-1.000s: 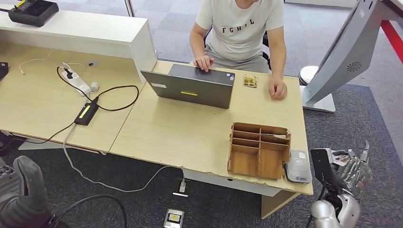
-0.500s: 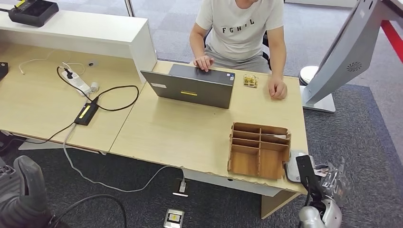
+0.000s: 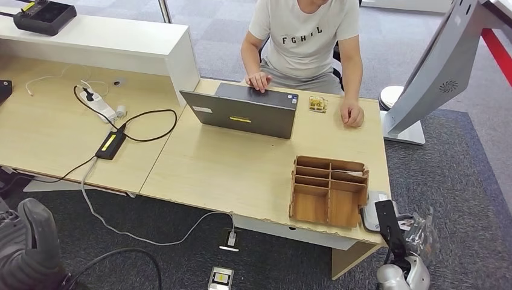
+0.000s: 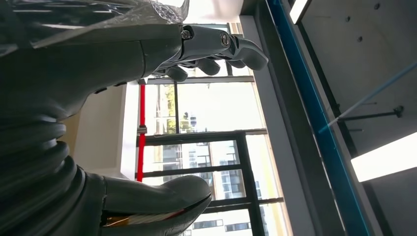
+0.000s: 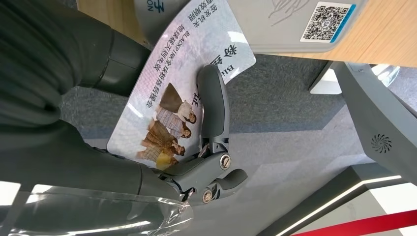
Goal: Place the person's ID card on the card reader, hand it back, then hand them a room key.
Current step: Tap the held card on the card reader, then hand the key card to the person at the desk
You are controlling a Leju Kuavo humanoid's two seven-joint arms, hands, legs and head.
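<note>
Holding the ID card in my right hand, I am at the first step of the task: bringing the card to the card reader. A finger lies across the printed face of the card and my thumb backs it from behind, so the card is pinched flat between them. In the right wrist view, the card's leading edge overlaps the grey body of the reader, close by its square printed code; I cannot tell whether the two are touching. In the head view, my right hand sits just beside the reader, off the corner of the desk.

The reader lies at that corner of the desk, just beside the wooden divided tray. The person sits on the far side of the reader, one hand on the laptop and the other resting on the desk.

My left hand holds nothing; its fingers are curled loosely, apart from the thumb.

As I judge it, the next move calls for lowering the card flat onto the reader's top face, keeping it level so it does not slide off toward the desk edge. Handing it back and the room key remain to be done.
</note>
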